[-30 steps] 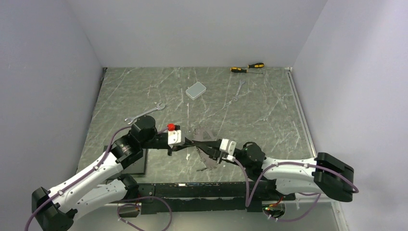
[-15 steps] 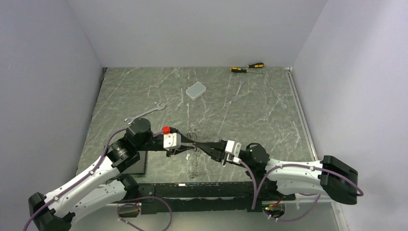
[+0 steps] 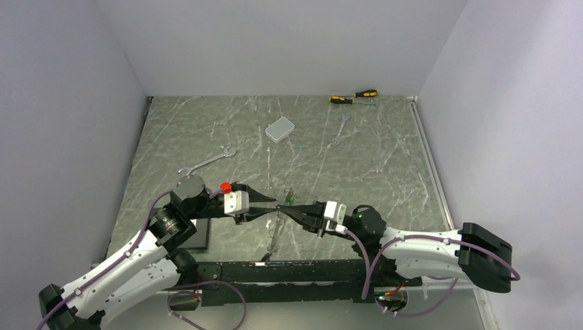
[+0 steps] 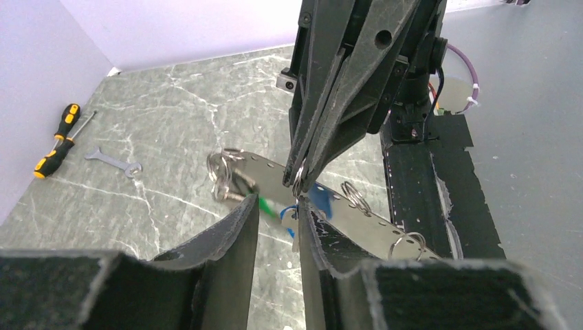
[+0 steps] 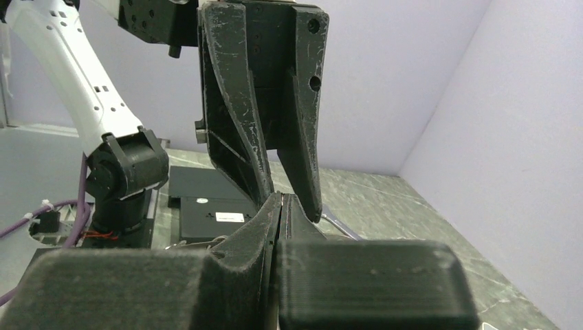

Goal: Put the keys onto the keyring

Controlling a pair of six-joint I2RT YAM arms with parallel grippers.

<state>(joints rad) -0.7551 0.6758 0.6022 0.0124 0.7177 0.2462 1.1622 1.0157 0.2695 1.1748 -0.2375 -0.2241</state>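
Holding keyring (image 4: 357, 218) pinched in right gripper (image 4: 299, 180), mid-frame; left gripper (image 4: 278, 210) parted, empty. I should steady the ring, then close squarely on green key (image 4: 265, 205).

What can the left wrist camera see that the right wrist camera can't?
Only the left wrist view: the keyring pinched in the shut right gripper, a green key, a blurry blue key, the screwdrivers and a wrench.
Only the right wrist view: the white left arm and a black block by its base.
Both: the open left gripper tip to tip with the right gripper, and the marble table.
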